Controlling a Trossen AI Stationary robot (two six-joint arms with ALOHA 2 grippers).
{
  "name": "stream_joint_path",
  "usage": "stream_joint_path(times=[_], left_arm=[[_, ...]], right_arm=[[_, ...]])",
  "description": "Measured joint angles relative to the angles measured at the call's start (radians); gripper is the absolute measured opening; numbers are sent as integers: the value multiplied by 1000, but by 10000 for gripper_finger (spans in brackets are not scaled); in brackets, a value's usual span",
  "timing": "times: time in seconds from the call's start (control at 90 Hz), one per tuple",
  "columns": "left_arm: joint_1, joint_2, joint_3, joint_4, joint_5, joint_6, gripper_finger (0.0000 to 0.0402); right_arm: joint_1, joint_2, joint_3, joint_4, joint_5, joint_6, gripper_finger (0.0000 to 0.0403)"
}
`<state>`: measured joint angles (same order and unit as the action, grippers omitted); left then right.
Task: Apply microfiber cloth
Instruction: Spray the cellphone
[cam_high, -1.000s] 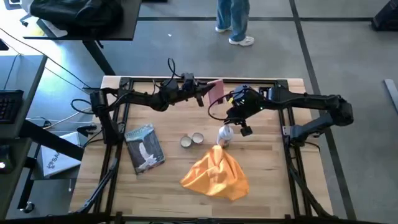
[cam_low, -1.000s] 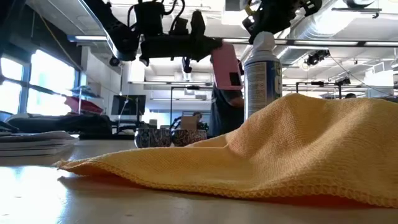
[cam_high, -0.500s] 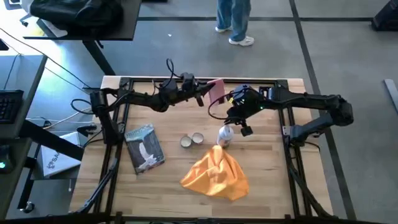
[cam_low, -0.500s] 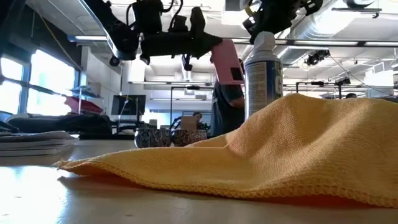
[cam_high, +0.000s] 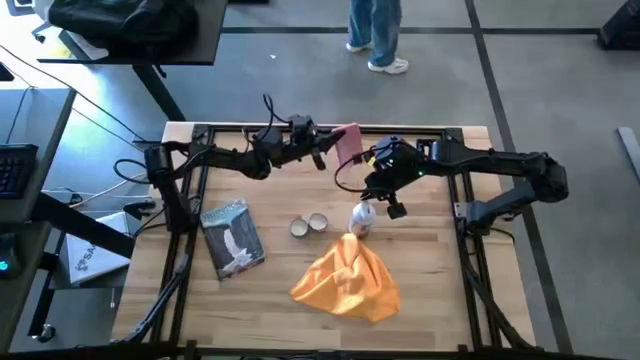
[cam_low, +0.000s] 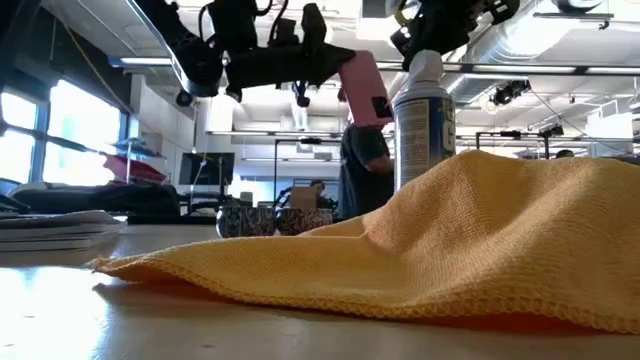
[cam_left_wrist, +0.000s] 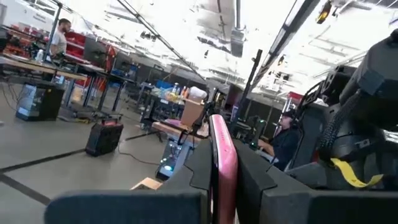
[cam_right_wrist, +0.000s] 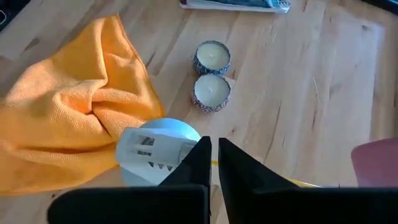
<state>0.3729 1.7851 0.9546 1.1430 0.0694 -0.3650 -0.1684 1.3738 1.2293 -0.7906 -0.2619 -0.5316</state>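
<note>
I am a two-armed robot at a wooden table (cam_high: 440, 260). My left gripper (cam_high: 340, 150) is raised over the far middle of the table, its two fingers (cam_left_wrist: 249, 177) clamped on a flat pink object (cam_high: 349, 146) held on edge between them. In the left wrist view the pink object (cam_left_wrist: 224, 163) stands upright between the dark fingers, with a workshop room behind it. In the low view it hangs in the air beside the top of a spray can (cam_low: 423, 120), with a small dark patch on its face; I cannot read anything there.

My right gripper (cam_high: 388, 205) hovers just above the white cap of the spray can (cam_high: 362, 218), which stands upright near the table's middle. In the right wrist view my two fingers (cam_right_wrist: 198, 163) are nearly together with only a thin slit between them, holding nothing. The can (cam_right_wrist: 158, 155) has a white label with dark print too small to read.

The microfiber cloth (cam_high: 347, 280), orange-yellow and crumpled, lies on the table at the near side, touching the base of the can. Two small round tins (cam_high: 309, 226) sit side by side just left of the can. A grey-and-white flat packet (cam_high: 233, 238) lies farther left; its print is illegible.

A person's legs (cam_high: 375, 30) show on the floor beyond the table.
</note>
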Motion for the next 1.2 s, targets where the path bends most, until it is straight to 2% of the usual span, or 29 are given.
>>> stream_joint_path(times=[0.378, 0.722, 0.956, 1.2], left_arm=[[-7, 0, -9, 5, 13, 1, 12], [-26, 4, -66, 30, -61, 43, 12], [-34, 136, 9, 43, -49, 27, 12], [-34, 249, 58, 183, 7, -31, 12]], right_arm=[[0, 0, 0, 0, 0, 8, 0], [0, 0, 0, 0, 0, 8, 0], [0, 0, 0, 0, 0, 8, 0], [0, 0, 0, 1, 0, 8, 0]])
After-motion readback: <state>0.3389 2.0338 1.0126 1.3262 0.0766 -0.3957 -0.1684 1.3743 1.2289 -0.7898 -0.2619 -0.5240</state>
